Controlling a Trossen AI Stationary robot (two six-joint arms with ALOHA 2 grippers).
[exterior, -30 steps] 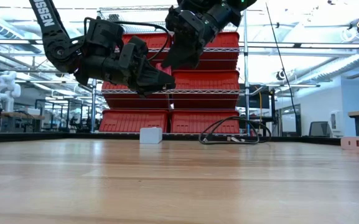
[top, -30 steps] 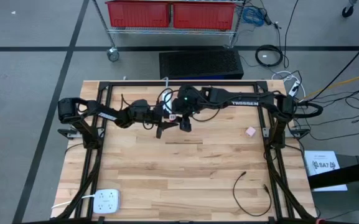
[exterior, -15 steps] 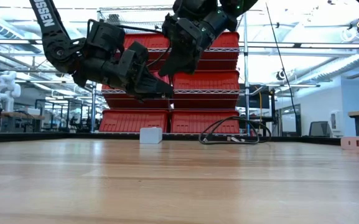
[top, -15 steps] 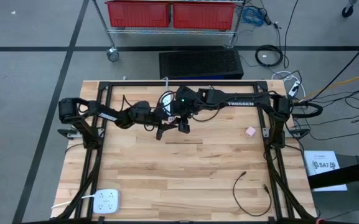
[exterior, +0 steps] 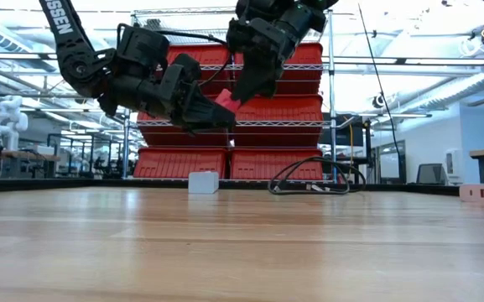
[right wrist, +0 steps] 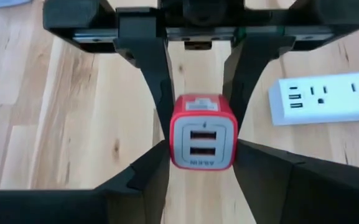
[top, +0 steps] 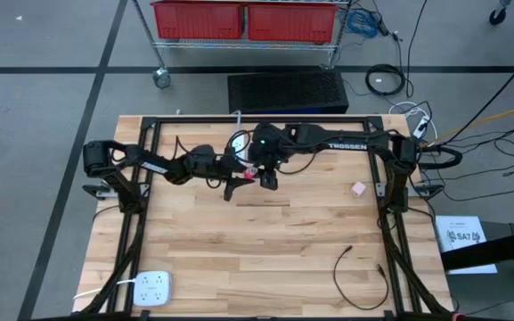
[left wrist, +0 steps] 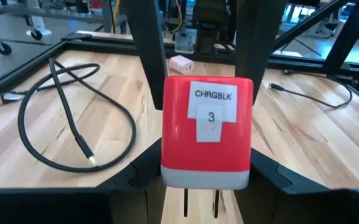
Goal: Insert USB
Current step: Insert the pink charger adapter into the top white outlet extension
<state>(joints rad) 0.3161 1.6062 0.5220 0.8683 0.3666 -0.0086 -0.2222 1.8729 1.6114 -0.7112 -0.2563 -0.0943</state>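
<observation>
Red now shows between my end effectors, the right end effector (exterior: 246, 91) having shifted aside. My left end effector (exterior: 216, 113) clamps the charger (exterior: 225, 101) in mid-air, ports facing the right one; whether that one grips, I cannot tell. The cable (top: 354, 267) lies on the table (top: 239, 241), well apart and nearer my right arm.

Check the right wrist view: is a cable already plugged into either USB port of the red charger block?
No. Both USB ports on the red charger block show as open, empty slots, with no cable in either.
</observation>
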